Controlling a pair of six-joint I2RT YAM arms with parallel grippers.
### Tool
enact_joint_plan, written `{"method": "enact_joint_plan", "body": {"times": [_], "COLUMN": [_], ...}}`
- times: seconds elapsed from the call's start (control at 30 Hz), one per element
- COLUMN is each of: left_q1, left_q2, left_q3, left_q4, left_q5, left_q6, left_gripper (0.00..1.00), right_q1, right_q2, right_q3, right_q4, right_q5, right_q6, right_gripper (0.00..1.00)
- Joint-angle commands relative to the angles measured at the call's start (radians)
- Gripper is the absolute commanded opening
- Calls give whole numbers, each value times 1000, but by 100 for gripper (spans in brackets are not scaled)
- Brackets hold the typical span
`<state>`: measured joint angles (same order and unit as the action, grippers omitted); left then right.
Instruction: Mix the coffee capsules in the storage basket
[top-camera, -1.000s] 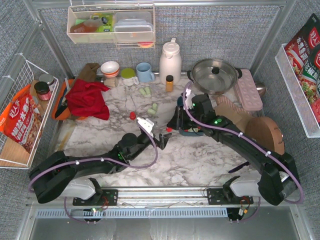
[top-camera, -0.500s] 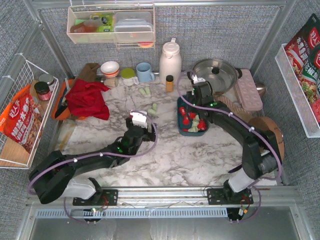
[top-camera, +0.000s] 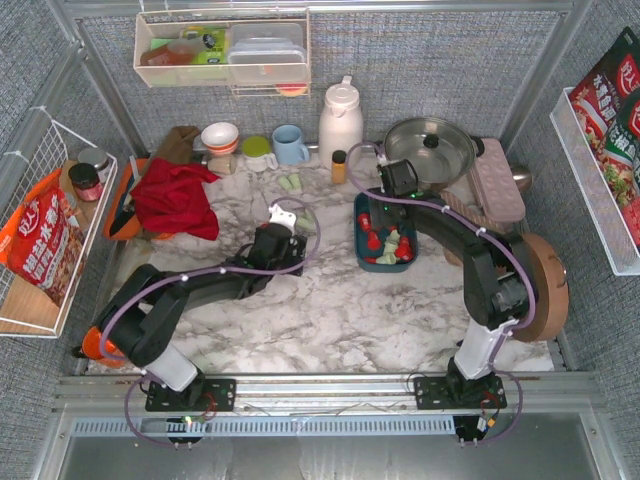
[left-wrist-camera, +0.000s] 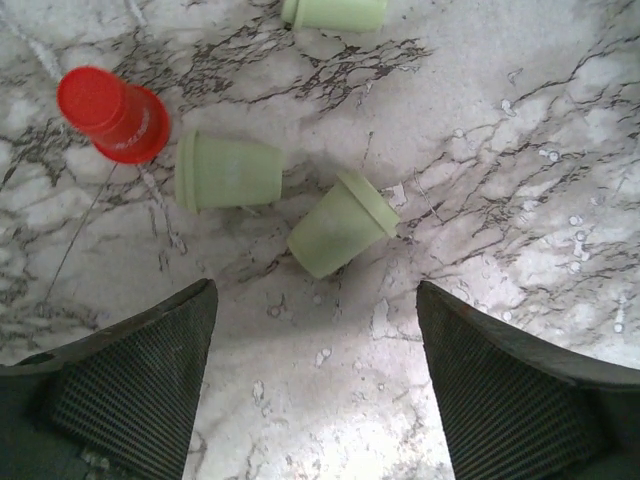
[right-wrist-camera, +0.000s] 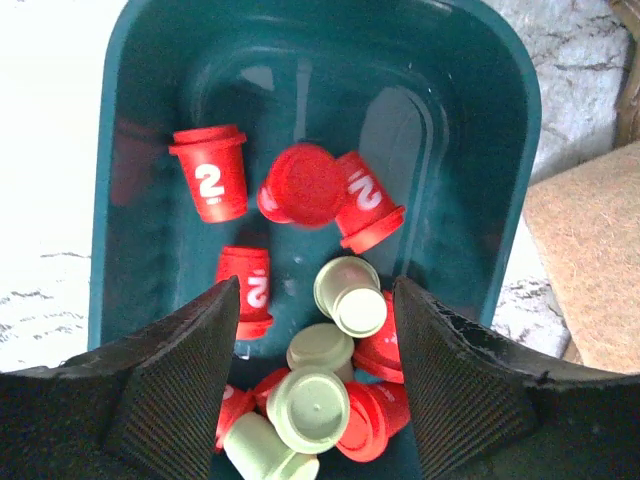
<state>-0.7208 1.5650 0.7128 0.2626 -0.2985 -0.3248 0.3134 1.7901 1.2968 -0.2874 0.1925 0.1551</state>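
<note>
The dark teal storage basket sits right of centre on the marble table. In the right wrist view the basket holds several red capsules and several mint green capsules, bunched at its near end. My right gripper hangs open and empty above that pile; from the top it is over the basket's far end. My left gripper is open and empty above loose capsules on the table: one red and two green. From the top it covers most of them.
Two more green capsules lie toward the back. An amber bottle, white thermos, steel pot and blue mug stand along the back. A red cloth lies left; a pink tray and round wooden board right.
My left gripper has come down to above the loose capsules. My right arm has drawn back off the basket's middle, so the basket and its capsules now show.
</note>
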Motion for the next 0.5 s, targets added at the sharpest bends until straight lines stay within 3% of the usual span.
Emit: {"method": "enact_joint_plan", "body": {"times": [0.0, 0.2, 0.47], "left_q1": [25, 49, 79], "left_q2": [70, 129, 205], "left_q3": [94, 161, 249], "left_q4": [-123, -142, -201], "left_q5": [86, 172, 286], "left_q6": [123, 256, 306], "left_gripper": [85, 74, 62], "right_q1": [-2, -2, -2], "right_q2": [-26, -127, -211], "right_q3": [-3, -70, -105], "right_q4": [-63, -49, -57], "right_q5": [-3, -65, -126], "right_q6": [-45, -30, -22], "right_gripper": [67, 67, 67]}}
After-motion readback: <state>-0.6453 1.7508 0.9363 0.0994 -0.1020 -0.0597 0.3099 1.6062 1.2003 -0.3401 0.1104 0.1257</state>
